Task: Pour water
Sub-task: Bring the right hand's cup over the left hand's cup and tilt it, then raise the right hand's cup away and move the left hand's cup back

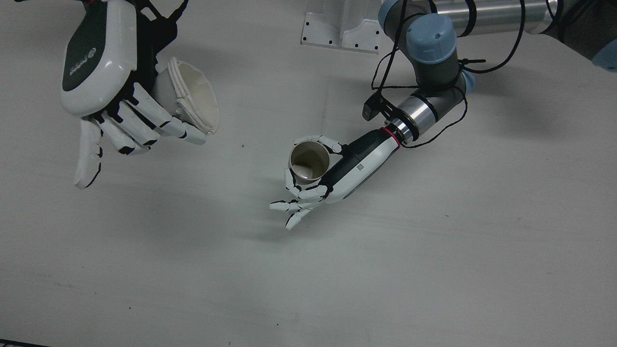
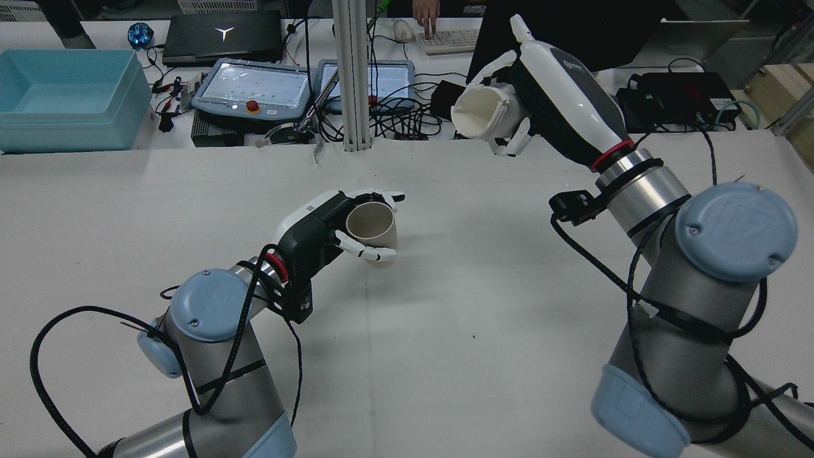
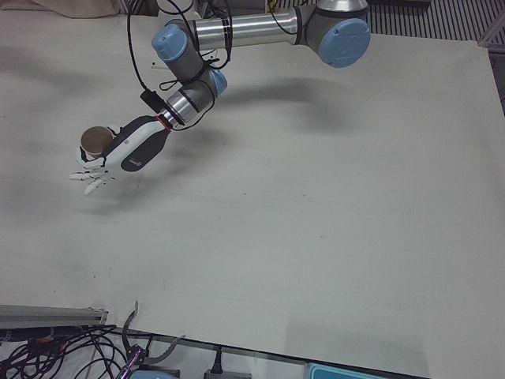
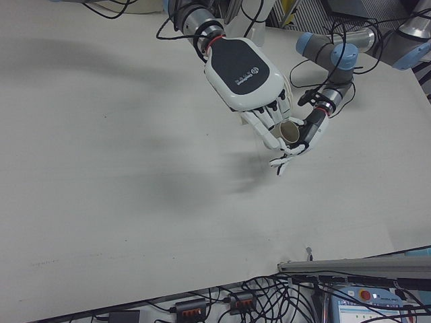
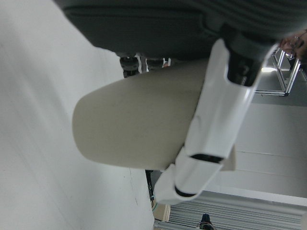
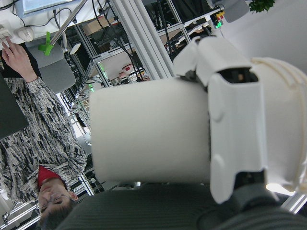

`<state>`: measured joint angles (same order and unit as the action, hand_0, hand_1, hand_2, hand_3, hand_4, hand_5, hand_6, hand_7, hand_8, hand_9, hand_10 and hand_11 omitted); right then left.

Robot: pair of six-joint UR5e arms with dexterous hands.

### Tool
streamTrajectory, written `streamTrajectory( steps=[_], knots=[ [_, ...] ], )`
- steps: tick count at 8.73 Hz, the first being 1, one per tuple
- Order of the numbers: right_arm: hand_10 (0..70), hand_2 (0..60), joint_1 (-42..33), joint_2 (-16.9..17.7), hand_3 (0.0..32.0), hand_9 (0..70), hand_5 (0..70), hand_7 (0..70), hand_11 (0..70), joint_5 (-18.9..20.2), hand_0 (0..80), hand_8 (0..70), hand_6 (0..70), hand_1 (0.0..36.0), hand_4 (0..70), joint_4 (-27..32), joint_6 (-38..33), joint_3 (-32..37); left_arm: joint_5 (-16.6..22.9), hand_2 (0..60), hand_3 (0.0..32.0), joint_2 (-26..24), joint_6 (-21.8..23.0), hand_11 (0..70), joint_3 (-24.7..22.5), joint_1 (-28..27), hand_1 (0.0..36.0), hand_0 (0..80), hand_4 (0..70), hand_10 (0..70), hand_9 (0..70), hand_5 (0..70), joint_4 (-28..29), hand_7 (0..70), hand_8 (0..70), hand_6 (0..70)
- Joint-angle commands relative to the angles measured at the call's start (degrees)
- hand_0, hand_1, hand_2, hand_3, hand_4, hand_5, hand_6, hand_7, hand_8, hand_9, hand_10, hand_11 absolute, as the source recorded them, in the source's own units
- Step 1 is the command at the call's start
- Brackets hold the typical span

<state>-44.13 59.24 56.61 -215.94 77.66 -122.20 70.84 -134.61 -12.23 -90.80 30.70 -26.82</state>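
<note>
My left hand (image 1: 332, 176) is shut on a tan paper cup (image 1: 309, 163) near the table's middle. The cup stands upright and low, mouth up; I cannot tell whether it touches the table. The rear view shows the same left hand (image 2: 315, 232) and tan cup (image 2: 372, 226), and the left hand view shows the cup's wall (image 5: 139, 124) under a finger (image 5: 216, 129). My right hand (image 1: 103, 67) is raised high and apart from it, shut on a white cup (image 1: 193, 96) with a ribbed rim. In the rear view the white cup (image 2: 483, 111) is tilted, mouth toward the left arm's side.
Beyond the table's far edge in the rear view are a blue bin (image 2: 63, 95), a laptop (image 2: 222, 35), two teach pendants (image 2: 254, 83), a metal post (image 2: 353, 76) and a person's hand (image 2: 427, 13) at a keyboard. A white mounting plate (image 1: 342, 33) lies near the pedestals.
</note>
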Motion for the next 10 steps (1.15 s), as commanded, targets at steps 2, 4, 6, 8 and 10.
streamTrajectory(
  steps=[2,4,6,8,10],
  knots=[
    [0.0,60.0,8.9,-1.0,0.0,55.4,22.3,70.0,0.0,-10.4,80.0,39.6,63.6,36.0,67.4,1.7,14.4,0.7,0.0,60.0,0.0,-3.4,0.1,13.4,-0.3,0.1,36.0,80.0,49.5,6.3,2.7,70.0,-1.8,16.5,5.0,19.5],
    [0.0,60.0,8.4,0.1,0.0,55.7,22.2,70.0,0.0,-11.0,80.0,39.9,63.3,36.0,68.4,4.0,14.5,0.3,0.0,60.0,0.0,-3.3,0.1,13.5,-1.0,0.1,36.0,80.0,49.4,6.3,2.7,70.0,-1.9,16.4,5.0,19.2],
    [0.0,60.0,3.6,11.3,0.0,55.0,22.4,70.0,0.0,-10.7,80.0,39.4,58.9,36.0,55.7,11.9,-1.4,-2.8,0.0,60.0,0.0,-2.2,0.7,13.5,-1.3,0.1,36.0,80.0,48.6,6.3,2.6,70.0,0.1,15.7,4.9,18.6],
    [0.0,60.0,-5.1,22.4,0.0,58.2,23.6,70.0,0.0,-9.4,80.0,43.4,56.7,36.0,39.4,16.7,-25.3,-2.4,0.0,60.0,0.0,1.8,1.4,14.5,-4.6,1.0,36.0,80.0,49.0,7.1,3.1,70.0,0.9,15.5,5.3,18.6],
    [0.0,60.0,-19.1,28.2,0.0,60.1,23.5,70.0,0.0,2.2,80.0,45.3,54.9,36.0,30.5,17.1,-38.0,-2.3,0.1,60.0,0.0,11.2,2.7,15.0,-7.5,3.3,36.0,80.0,49.0,7.4,3.4,70.0,5.4,15.3,5.4,18.2]
  ],
)
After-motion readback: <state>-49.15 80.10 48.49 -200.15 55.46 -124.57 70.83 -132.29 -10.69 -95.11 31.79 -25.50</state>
